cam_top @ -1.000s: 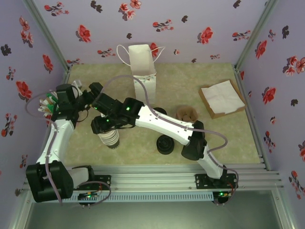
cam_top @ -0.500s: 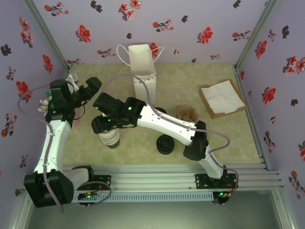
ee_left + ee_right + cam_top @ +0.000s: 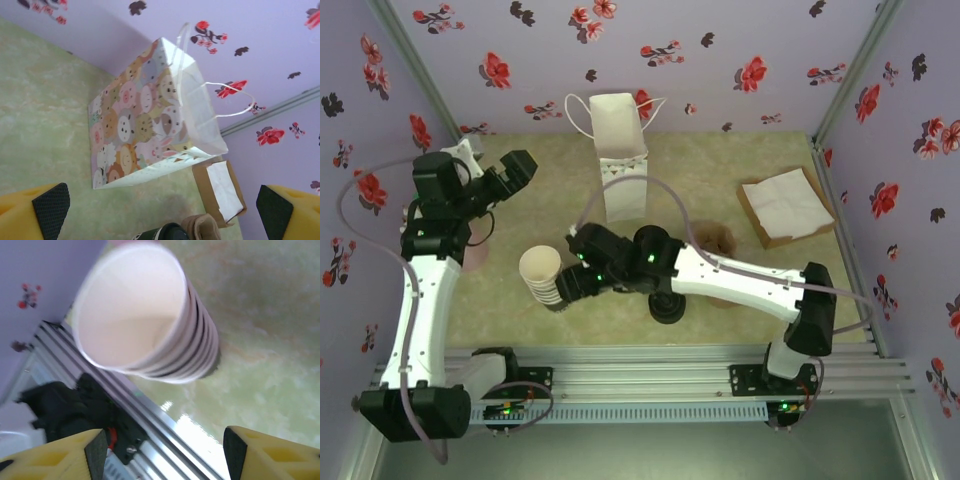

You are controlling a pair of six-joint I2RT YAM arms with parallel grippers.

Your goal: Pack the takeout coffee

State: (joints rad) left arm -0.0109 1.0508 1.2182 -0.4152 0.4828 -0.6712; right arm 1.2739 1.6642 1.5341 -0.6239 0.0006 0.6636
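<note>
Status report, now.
Left tool open, high, facing bag. Right tool open beside cup stack, empty. Coffee in neither tool.

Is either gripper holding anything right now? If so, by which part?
Nothing held. Left gripper open in the air; right gripper open near the stack of cups, fingers clear of it.

The left arm [image 3: 420, 300] and right arm [image 3: 740, 280] had white tubular links joined by bulky black housings. A thin grey cable [image 3: 340, 212] looped along each. Small green lights [image 3: 582, 257] dotted the right arm's black wrist, just off centre toward 9 o'clock in the overhead view. The left pincer [image 3: 160, 210] and right pincer [image 3: 162, 452] had yellow fingers [image 3: 17, 217] faced with black textured pads [image 3: 50, 207].
</note>
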